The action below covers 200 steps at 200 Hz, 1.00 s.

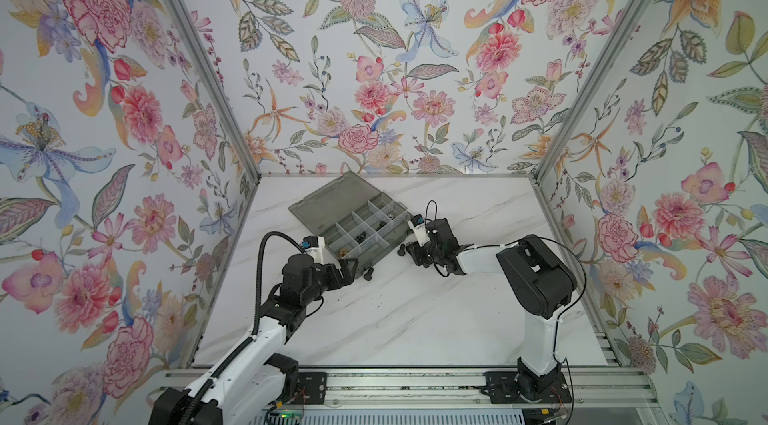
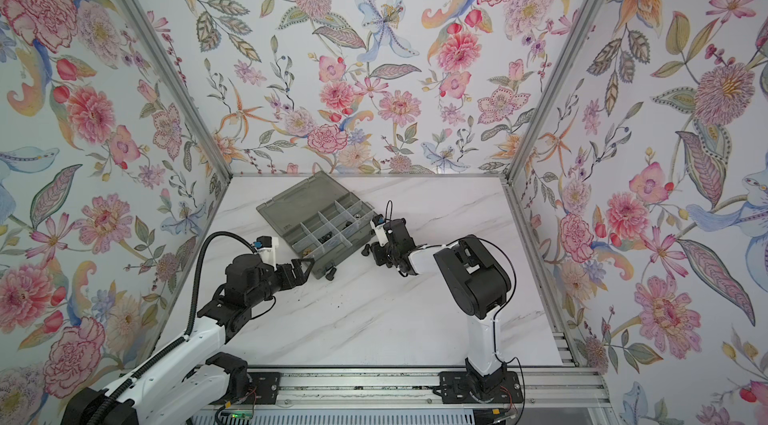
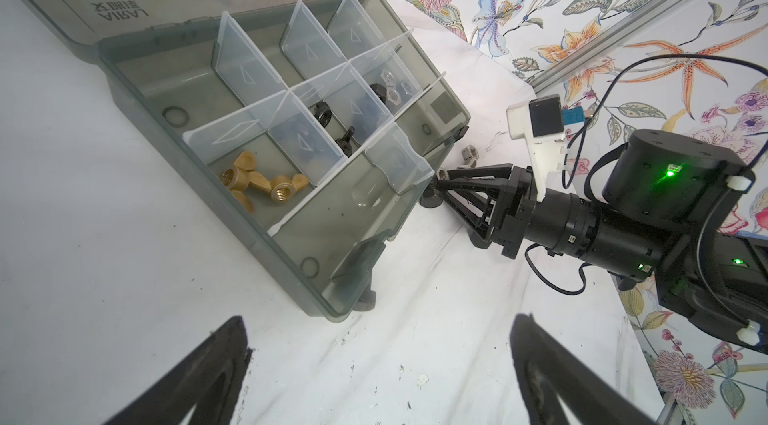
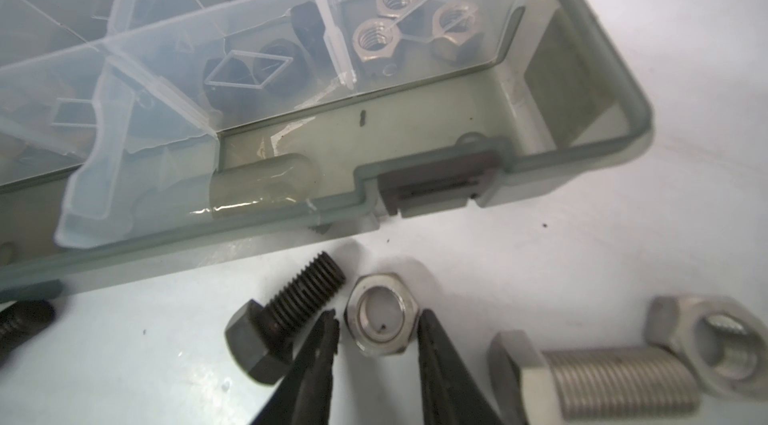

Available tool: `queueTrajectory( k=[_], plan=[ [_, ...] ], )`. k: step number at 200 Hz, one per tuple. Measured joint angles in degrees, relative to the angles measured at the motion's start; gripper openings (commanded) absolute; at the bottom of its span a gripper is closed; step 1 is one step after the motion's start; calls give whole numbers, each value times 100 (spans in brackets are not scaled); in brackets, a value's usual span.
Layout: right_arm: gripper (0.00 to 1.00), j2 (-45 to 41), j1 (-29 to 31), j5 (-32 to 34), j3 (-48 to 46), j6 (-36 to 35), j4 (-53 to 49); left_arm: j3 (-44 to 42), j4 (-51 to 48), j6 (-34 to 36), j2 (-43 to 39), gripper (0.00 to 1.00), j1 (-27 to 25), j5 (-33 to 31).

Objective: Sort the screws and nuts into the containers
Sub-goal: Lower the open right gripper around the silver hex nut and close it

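Observation:
The grey organizer box point(image 1: 376, 254) point(image 3: 232, 252) lies open, and its containers hold brass wing nuts point(image 3: 257, 182), black nuts point(image 3: 332, 128) and silver nuts point(image 4: 395, 28). My right gripper point(image 4: 378, 317) point(image 1: 409, 250) is low on the table at the box's front wall. Its jaws straddle a loose silver hex nut point(image 4: 382, 325); one finger touches it and a thin gap shows at the other. A black bolt point(image 4: 282, 319) lies right beside it. A silver bolt point(image 4: 594, 377) with a loose nut point(image 4: 715, 348) next to its end lies close by. My left gripper point(image 3: 380, 319) point(image 1: 351, 267) is wide open and empty near the box's corner.
The box's lid point(image 1: 328, 198) lies flat toward the back wall. Another black bolt point(image 1: 369, 275) sits on the white marble table at the box's near corner, close to my left gripper. Floral walls enclose three sides, and an aluminium rail point(image 1: 415, 381) runs along the front.

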Motion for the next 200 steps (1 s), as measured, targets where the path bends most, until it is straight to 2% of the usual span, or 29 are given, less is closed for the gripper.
queueTrajectory(
  k=[29,64,122,200],
  plan=[
    [15,0,-7,20,-114,37,181,2,0,0,0,99,0,0],
    [12,-35,-33,-20,-295,68,426,2,0,0,0,99,0,0],
    [33,-109,-85,-240,-398,114,476,0,4,0,0,99,0,0],
    [36,-15,-85,-271,-229,111,415,0,22,0,-2,99,0,0]
  ],
)
